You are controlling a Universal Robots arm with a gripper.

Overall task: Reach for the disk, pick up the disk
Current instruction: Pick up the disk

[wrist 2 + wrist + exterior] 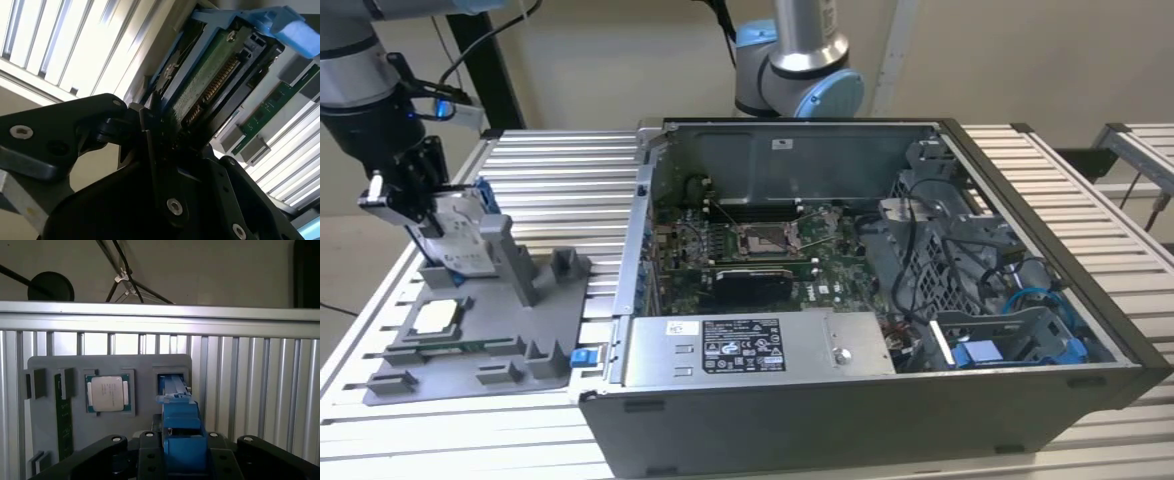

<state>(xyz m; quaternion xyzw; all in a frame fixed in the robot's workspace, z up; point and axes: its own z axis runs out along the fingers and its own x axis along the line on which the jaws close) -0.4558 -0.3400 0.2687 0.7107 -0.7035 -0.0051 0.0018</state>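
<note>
The disk (462,238) stands on end in the tray's (520,345) slot, its long axis running up between the jaws, which look clamped on its top end.

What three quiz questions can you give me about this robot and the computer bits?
1. True or false: the computer case is open on top.
2. Fill the gap: the square chip lies on a ____ tray.
3. Which thing is the gripper at? A the square chip; B the disk; C the computer case.
Key: 1 true; 2 grey; 3 B.
</note>
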